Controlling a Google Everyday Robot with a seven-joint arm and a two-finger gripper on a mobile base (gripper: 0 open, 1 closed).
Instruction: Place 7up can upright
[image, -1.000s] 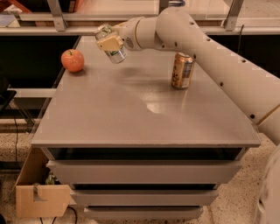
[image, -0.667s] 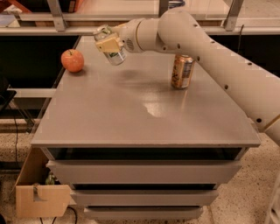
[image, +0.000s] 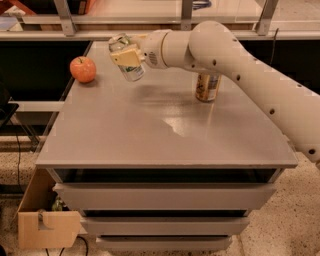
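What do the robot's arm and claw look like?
The arm is a thick, smooth, cream-white tube with rounded joints and small dark dots along it. No cables show. The claw, above the grey table near the apple, is blocky and pale yellow.

Observed change is slight. The tool (image: 128, 56), gripping the tilted 7up can (image: 131, 72), has moved a little over the far left part of the desk (image: 165, 135), with the can's tilt much as before. The arm (image: 240, 65) has shifted across the right side and now hides the top of the orange-gold can (image: 207, 89), which showed earlier
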